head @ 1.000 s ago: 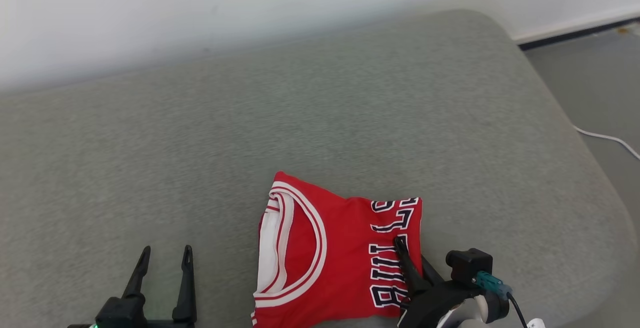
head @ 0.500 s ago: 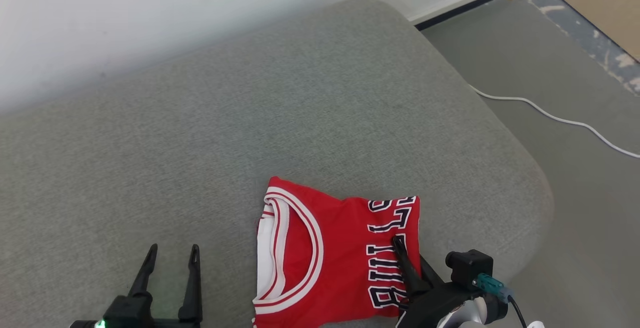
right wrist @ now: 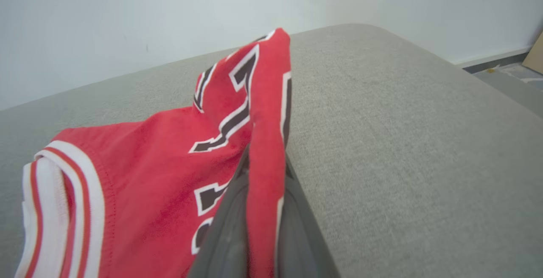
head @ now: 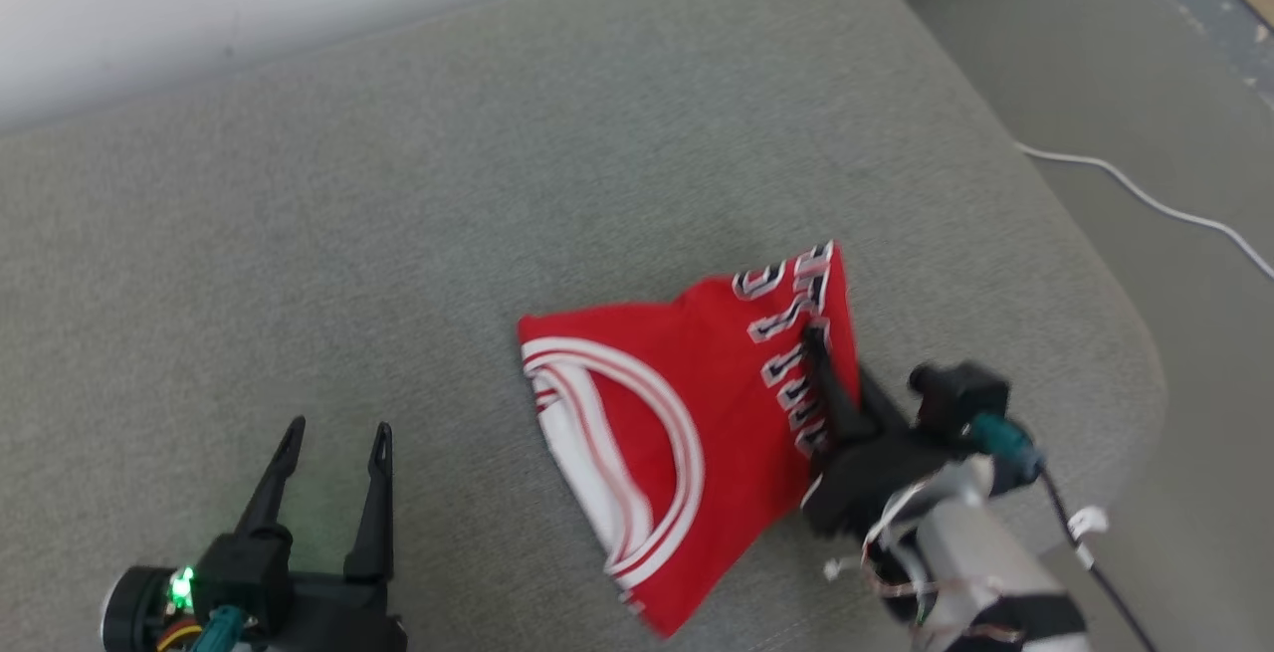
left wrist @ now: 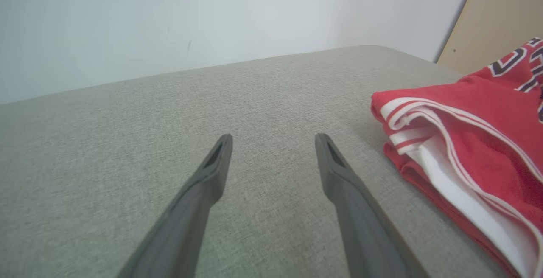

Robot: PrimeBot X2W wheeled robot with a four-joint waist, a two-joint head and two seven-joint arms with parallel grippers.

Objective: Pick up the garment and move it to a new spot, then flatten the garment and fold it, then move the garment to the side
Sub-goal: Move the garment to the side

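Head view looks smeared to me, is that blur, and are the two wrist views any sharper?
Head view: motion blur smears the jersey lettering and the right gripper. Left wrist view: sharp, soft even light, left gripper crisp. Right wrist view: jersey sharp, near fingers slightly soft.

The left gripper [left wrist: 273, 139] reaches out low over a grey cushion [left wrist: 127, 142], its two dark fingers spread wide apart with nothing between them. To the right of the fingers, apart from them, lies a red jersey [left wrist: 479, 112] in folded layers, with white and red striped trim along its near edge and dark, white-outlined lettering at its far corner. Behind the cushion stands a plain white wall [left wrist: 169, 23], and a tan board [left wrist: 505, 19] shows at the upper right.
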